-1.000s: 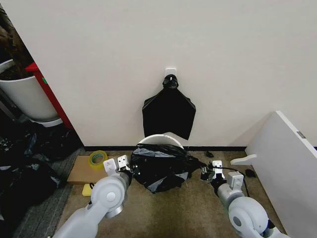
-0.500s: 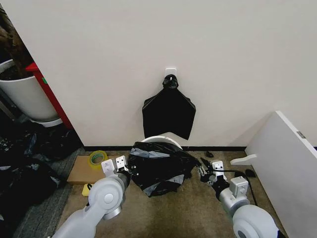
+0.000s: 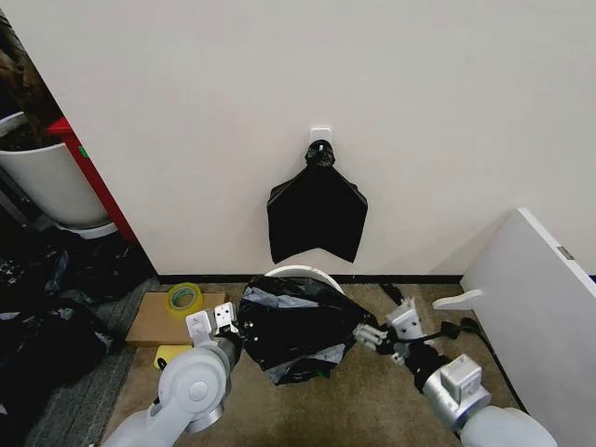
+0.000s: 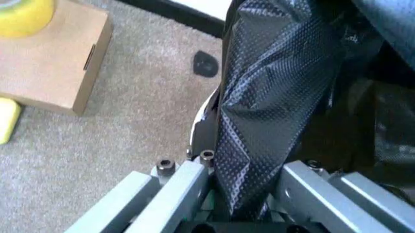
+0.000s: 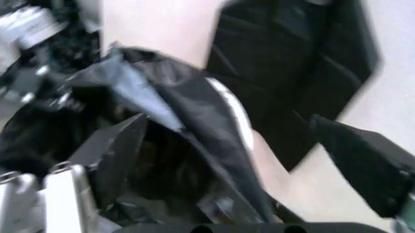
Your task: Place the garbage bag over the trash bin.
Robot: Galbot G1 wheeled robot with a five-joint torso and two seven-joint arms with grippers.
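The glossy black garbage bag (image 3: 296, 324) lies crumpled over the off-white trash bin (image 3: 300, 272) on the floor by the wall, and just the rear arc of the bin's rim shows. My left gripper (image 3: 226, 322) is at the bag's left edge and shut on a fold of the garbage bag (image 4: 272, 97). At the bag's right side, my right gripper (image 3: 369, 333) is open, its fingers (image 5: 113, 148) wide apart around the bag's edge (image 5: 175, 111).
A flat black bundle (image 3: 317, 212) hangs from a wall hook above the bin. Left of the bin, a cardboard box (image 3: 154, 321) carries a yellow tape roll (image 3: 183, 298). A big white planter (image 3: 42, 182) stands far left, and a white panel (image 3: 540, 298) leans at the right.
My right gripper has moved left, opening at the bag's right side. The bag has bunched up and shifted slightly left over the bin. My left gripper has stayed at about the same height, still gripping it.
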